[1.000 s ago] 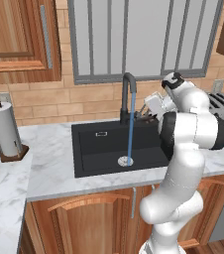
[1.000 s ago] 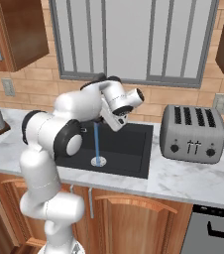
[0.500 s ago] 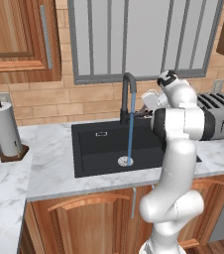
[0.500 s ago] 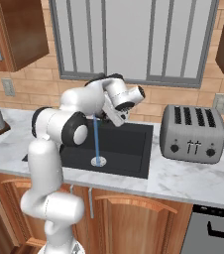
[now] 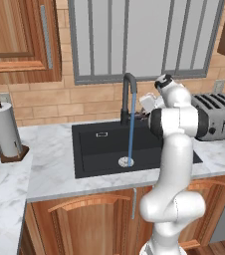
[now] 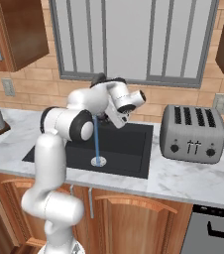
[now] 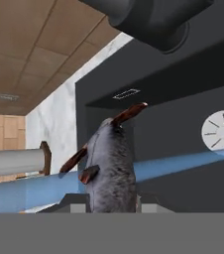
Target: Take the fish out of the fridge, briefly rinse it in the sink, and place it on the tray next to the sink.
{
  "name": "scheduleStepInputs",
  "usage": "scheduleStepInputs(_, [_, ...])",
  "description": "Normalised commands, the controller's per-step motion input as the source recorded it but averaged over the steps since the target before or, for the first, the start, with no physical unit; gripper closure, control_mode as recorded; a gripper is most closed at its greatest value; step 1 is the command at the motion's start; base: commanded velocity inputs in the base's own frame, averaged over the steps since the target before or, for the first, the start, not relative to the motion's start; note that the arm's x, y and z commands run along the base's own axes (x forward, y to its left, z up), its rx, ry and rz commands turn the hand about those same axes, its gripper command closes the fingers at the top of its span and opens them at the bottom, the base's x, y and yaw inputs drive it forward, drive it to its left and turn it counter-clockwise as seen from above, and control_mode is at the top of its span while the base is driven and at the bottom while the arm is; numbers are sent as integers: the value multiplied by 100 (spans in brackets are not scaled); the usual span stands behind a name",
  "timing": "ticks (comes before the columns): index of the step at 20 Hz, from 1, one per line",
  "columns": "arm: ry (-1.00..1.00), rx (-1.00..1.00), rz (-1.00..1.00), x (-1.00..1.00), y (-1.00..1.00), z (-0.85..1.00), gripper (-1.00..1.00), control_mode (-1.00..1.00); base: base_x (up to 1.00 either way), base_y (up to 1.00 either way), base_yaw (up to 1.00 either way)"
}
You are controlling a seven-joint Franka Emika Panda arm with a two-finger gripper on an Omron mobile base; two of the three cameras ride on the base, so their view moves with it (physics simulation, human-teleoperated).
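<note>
My tool (image 7: 111, 201) is clenched on the fish (image 7: 110, 168): in the hand view the grey body rises from between the 2 fingertips at the bottom centre, its thin reddish tail pointing toward the upper middle of the frame. A blue stream of water (image 7: 183, 164) crosses that frame from right to left, passing just behind the fish. Beyond it I see the black basin of the sink (image 7: 178, 89) with the round steel drain (image 7: 222, 131) at the right edge.

In the left base view the white arm (image 5: 176, 149) rises from the lower right, and the hand sits at centre frame beside the dark arched faucet (image 5: 128, 97), above the sink. Water falls from the faucet to the drain. The silver toaster (image 6: 192, 133) stands on the marble desk (image 6: 183, 176) at the right of the right base view. A paper towel roll (image 5: 5, 130) stands at the left of the left base view.
</note>
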Motion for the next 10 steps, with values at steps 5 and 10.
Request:
scheduleStepInputs(5, [0,10,8,0,25,-1,100,-100,0,0,0])
scheduleStepInputs(10, [1,11,9,-10,31,0,100,-100,0,0,0])
